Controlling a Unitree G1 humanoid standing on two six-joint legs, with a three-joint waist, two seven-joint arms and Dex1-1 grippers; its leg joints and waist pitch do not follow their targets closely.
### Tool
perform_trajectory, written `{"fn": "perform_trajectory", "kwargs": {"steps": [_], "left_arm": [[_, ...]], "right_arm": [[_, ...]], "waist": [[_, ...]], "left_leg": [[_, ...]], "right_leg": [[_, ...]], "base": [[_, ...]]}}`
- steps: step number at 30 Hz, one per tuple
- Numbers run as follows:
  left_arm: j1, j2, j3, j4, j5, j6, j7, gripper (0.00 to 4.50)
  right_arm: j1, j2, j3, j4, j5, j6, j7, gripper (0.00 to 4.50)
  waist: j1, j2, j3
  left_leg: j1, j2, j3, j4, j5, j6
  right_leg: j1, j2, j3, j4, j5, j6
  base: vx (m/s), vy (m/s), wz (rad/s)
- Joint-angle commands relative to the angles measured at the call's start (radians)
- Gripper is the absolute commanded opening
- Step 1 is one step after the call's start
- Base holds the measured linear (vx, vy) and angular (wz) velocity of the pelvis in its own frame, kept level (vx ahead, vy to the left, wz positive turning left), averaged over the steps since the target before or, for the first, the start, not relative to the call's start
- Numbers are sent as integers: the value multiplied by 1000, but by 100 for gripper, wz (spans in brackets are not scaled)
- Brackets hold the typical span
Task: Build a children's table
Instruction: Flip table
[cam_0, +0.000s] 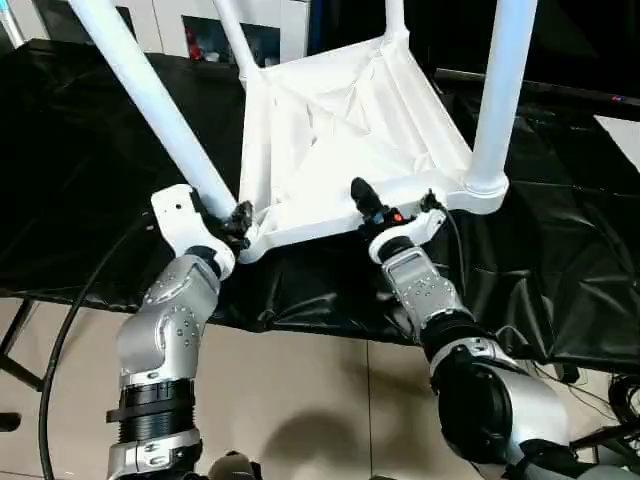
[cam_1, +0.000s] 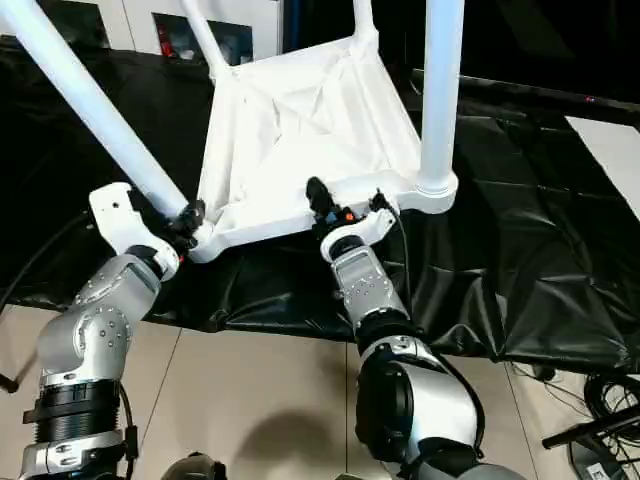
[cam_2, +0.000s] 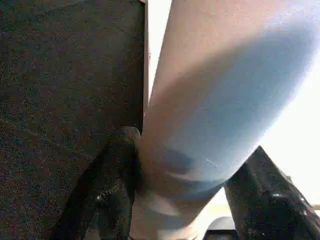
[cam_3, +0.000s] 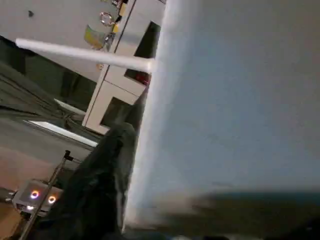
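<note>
The white tabletop (cam_0: 330, 130) lies upside down on a black cloth, ribbed underside up. Legs stand in its corner sockets: a near-left leg (cam_0: 150, 100) leaning left, a near-right leg (cam_0: 497, 90), and two far legs (cam_0: 232, 40). My left gripper (cam_0: 238, 218) is shut on the near-left leg just above its socket. In the left wrist view black fingers (cam_2: 107, 190) flank the leg (cam_2: 215, 100). My right gripper (cam_0: 368, 203) is shut on the tabletop's near rim, and in the right wrist view one finger (cam_3: 105, 180) lies against the tabletop (cam_3: 235, 110).
A black cloth (cam_0: 90, 160) covers the low work surface, its front edge hanging just beyond my wrists. A white cabinet (cam_0: 200, 25) stands behind. Tiled floor lies below, with a black cable (cam_0: 70, 320) at left and cables (cam_0: 620, 395) at right.
</note>
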Motion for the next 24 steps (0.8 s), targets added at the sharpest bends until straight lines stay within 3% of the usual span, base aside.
{"fn": "perform_trajectory", "kwargs": {"steps": [1,2,4,6,9,11,12,15,16,17,20,21,23,24], "left_arm": [[-2,-4,-48,7,-10,10,-41,227],[-2,-4,-48,7,-10,10,-41,227],[-7,-2,-48,16,-22,24,-55,295],[0,26,-62,5,-31,43,-100,295],[4,40,-67,-2,-30,48,-114,304],[15,91,-66,-16,-31,52,-159,331],[29,140,-68,-24,-22,39,-201,338],[39,174,-70,-29,-15,28,-230,377],[58,223,-79,-32,7,4,-267,377],[58,223,-79,-32,7,4,-267,381],[130,377,-134,-39,115,-112,-382,382],[143,407,-153,-52,138,-152,-416,382],[146,426,-169,-94,137,-180,-458,382],[146,427,-169,-97,136,-181,-460,382]], "right_arm": [[-44,-4,2,-22,7,-5,16,240],[-44,-4,2,-22,7,-5,16,240],[-46,-8,6,-19,-7,-10,8,215],[-52,-11,2,-27,-11,-29,-5,211],[-55,-13,-4,-32,-9,-37,-9,207],[-65,-26,-28,-44,2,-60,-36,204],[-71,-38,-40,-53,6,-76,-54,204],[-75,-47,-47,-57,9,-88,-65,204],[-80,-60,-52,-63,7,-102,-79,204],[-80,-60,-52,-63,7,-102,-79,204],[-84,-109,-32,-94,-42,-152,-113,204],[-82,-123,-16,-106,-68,-164,-122,204],[-75,-141,9,-125,-113,-182,-143,204],[-75,-142,10,-126,-115,-184,-144,204]], "waist": [[5,7,-91],[4,7,-91],[4,7,-92],[6,14,-92],[5,13,-92],[5,23,-91],[5,23,-91],[4,25,-89],[5,32,-88],[2,29,-88],[4,34,-88],[5,29,-89],[10,37,-89],[17,35,-88]], "left_leg": [[34,51,-11,-54,113,118],[34,51,-11,-54,113,117],[34,51,-11,-54,120,115],[36,49,-11,-53,122,112],[36,51,-10,-54,109,104],[38,50,-11,-55,97,96],[39,50,-12,-56,89,88],[41,50,-10,-60,42,66],[42,51,-10,-62,29,55],[39,50,-11,-63,30,52],[38,48,-14,-65,20,40],[40,48,-12,-64,25,40],[49,50,-9,-63,22,25],[48,50,-7,-64,22,11]], "right_leg": [[53,-74,24,-35,286,-296],[53,-74,24,-35,284,-295],[53,-74,23,-34,292,-296],[50,-74,23,-33,293,-297],[51,-73,23,-34,291,-299],[48,-72,23,-34,278,-295],[48,-71,22,-35,266,-292],[45,-71,24,-38,231,-284],[43,-70,23,-39,227,-280],[46,-68,23,-38,228,-277],[47,-67,21,-41,216,-250],[47,-67,21,-41,212,-244],[39,-64,20,-38,216,-243],[38,-63,19,-36,214,-245]], "base": [[0,0,0],[0,0,0],[0,0,0],[0,0,0],[0,0,0],[0,0,0],[0,0,0],[0,0,0],[0,0,0],[0,0,0],[0,0,0],[0,0,0],[0,0,0],[0,0,0]]}}
